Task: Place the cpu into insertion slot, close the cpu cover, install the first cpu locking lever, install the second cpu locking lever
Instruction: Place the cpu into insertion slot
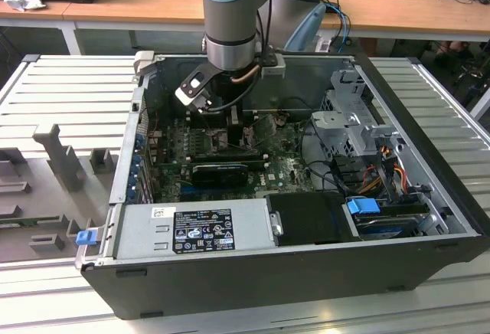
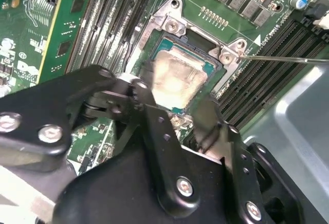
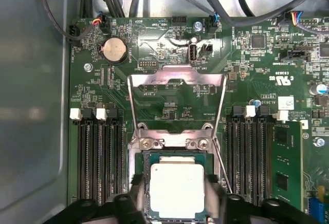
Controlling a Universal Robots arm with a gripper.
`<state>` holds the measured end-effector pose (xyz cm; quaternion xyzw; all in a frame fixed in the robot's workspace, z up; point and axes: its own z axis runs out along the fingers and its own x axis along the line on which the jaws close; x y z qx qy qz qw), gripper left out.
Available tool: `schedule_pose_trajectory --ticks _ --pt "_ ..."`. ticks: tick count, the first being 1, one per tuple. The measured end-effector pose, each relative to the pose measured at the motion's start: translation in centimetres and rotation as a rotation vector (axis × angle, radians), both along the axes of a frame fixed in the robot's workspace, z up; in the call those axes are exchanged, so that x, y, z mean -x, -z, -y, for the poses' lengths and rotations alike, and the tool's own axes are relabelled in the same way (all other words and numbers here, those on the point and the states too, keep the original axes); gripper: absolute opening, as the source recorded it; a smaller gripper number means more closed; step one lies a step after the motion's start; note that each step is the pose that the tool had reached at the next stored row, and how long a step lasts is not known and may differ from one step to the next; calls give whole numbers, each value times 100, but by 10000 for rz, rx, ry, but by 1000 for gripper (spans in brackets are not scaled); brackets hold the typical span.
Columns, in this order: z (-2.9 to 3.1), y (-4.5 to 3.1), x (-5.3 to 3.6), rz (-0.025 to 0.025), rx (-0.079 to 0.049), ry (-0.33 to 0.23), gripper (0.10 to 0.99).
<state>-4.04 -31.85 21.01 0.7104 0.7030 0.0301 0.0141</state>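
Observation:
The cpu (image 3: 176, 185), a pale square chip, lies over the insertion slot (image 3: 177, 154) on the green motherboard. My gripper (image 3: 176, 196) straddles it, and its dark fingers (image 3: 140, 193) hang open on two opposite sides of the chip. In the second wrist view the cpu (image 2: 180, 75) sits inside the dark socket frame of the insertion slot (image 2: 187, 38), again between the fingers of my gripper (image 2: 179, 98). The cpu cover (image 3: 154, 73) stands flipped back, away from the socket. Thin wire levers (image 3: 222, 167) rise beside the socket. In the exterior view my gripper (image 1: 230, 131) is down inside the computer case.
Black memory slots (image 3: 100, 157) flank the socket on both sides, with one green memory module (image 3: 282, 167) fitted. In the case sit a black graphics card (image 1: 218, 171), a power supply (image 1: 195, 230), a metal drive cage (image 1: 356, 119) and loose cables (image 1: 383, 165).

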Motion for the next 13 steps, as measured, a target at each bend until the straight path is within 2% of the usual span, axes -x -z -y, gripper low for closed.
schedule_pose_trajectory --ticks 3,4,5,6,9,13 --pt "0 -33 0 0 11 0 345" --pt "0 -41 0 0 16 0 345" --pt "0 -47 0 0 18 -1 282" --pt "0 -54 0 0 20 0 282" --pt "0 -70 0 1 20 0 106" --pt "0 -118 0 0 24 0 106"
